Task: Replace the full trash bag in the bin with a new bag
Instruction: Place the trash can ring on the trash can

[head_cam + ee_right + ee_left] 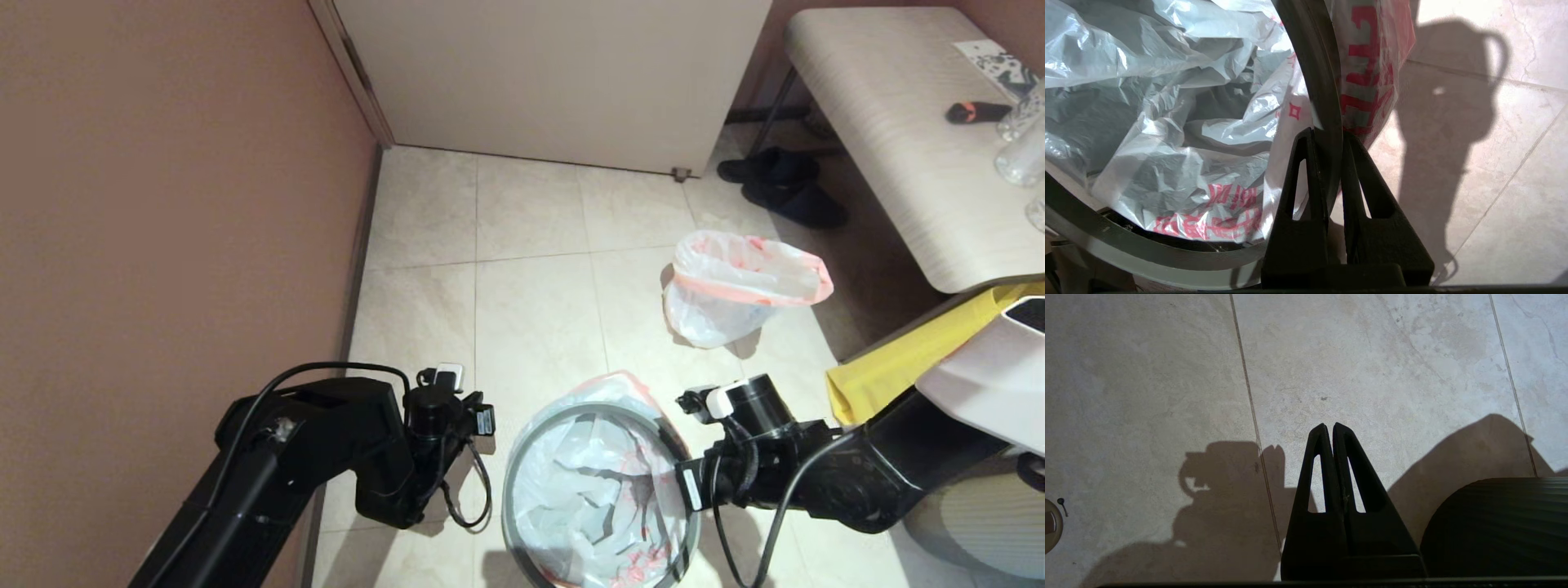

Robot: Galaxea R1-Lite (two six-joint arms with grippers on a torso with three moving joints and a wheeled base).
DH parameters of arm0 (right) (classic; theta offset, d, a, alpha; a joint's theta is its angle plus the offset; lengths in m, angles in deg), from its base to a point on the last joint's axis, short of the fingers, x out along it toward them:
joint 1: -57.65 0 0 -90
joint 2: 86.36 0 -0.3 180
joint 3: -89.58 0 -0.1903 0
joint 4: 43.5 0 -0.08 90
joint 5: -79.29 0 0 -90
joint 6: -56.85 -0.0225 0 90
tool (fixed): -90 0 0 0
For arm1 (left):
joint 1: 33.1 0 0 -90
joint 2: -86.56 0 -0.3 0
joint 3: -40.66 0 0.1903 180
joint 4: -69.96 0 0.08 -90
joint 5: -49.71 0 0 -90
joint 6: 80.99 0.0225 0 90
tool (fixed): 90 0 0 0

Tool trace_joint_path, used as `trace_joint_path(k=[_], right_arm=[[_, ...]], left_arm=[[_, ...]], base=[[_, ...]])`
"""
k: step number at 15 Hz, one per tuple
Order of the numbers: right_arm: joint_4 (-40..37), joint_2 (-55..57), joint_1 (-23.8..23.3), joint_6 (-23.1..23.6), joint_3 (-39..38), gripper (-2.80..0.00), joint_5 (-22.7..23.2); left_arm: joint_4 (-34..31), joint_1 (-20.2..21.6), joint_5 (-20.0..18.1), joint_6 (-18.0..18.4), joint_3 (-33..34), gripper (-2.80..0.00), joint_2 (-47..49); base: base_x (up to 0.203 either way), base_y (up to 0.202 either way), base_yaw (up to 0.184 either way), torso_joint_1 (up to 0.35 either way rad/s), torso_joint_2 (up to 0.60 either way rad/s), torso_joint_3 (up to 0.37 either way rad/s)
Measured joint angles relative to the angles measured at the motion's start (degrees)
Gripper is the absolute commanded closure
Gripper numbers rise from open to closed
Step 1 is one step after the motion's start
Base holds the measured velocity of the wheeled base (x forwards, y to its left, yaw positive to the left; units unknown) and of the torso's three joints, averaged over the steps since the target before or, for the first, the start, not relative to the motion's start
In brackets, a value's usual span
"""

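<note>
— Right gripper (1331,134): what did we see it doing?

— We saw it clamped on the grey ring rim (1327,81) at the bin (600,490), one finger inside, one outside, with the new bag (596,498) draped inside and over the edge.

— And our left gripper (1329,428)?

— Closed on nothing, it hung over bare floor tile (531,310) just beside the bin.

— Where was the full trash bag (739,286)?

— We found it standing well apart on the floor, near the bench (906,155), with open tile between it and the bin.
</note>
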Motion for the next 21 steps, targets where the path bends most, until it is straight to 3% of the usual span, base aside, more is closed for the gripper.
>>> trace_joint_path(k=[8,15,21], right_arm=[[6.76,2.93,0.02,0.05,-0.62,0.00,-4.31],[6.91,-3.45,1.05,1.60,-2.76,0.00,-5.01],[7.26,-2.36,-1.11,2.38,-2.07,0.00,-4.98]], left_arm=[[0.00,0.00,-0.02,-0.01,0.00,0.00,0.00],[0.05,0.00,-0.02,0.01,-0.02,0.00,0.00],[0.02,0.00,-0.02,0.01,-0.02,0.00,0.00]], base=[[0.000,0.000,0.000,0.000,0.00,0.000],[0.000,0.000,0.000,0.000,0.00,0.000],[0.000,0.000,0.000,0.000,0.00,0.000]])
